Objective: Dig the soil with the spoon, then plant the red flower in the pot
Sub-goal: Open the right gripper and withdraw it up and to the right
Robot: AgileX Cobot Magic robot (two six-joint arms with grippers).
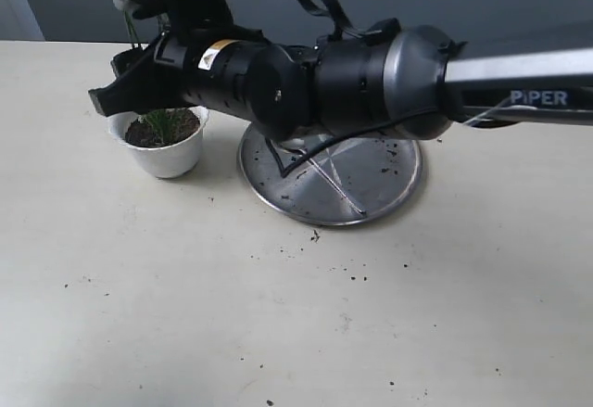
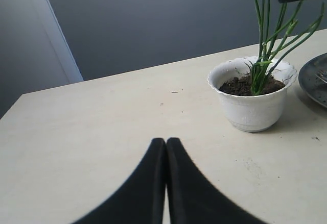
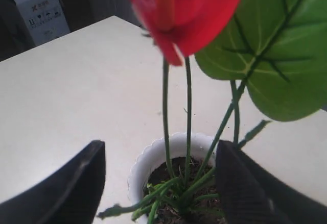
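Note:
The white scalloped pot holds dark soil, and the red flower's green stems stand upright in it. Above them are the red bloom and the broad green leaf. My right gripper has reached across to the pot and is open, its fingers wide apart on either side of the stems without touching them. The silver spoon lies on the steel plate. My left gripper is shut on nothing, well above bare table beside the pot.
Soil crumbs lie on the plate and on the table in front of it. The right arm spans above the plate. A white box stands beyond the table's far edge. The left arm does not show in the exterior view.

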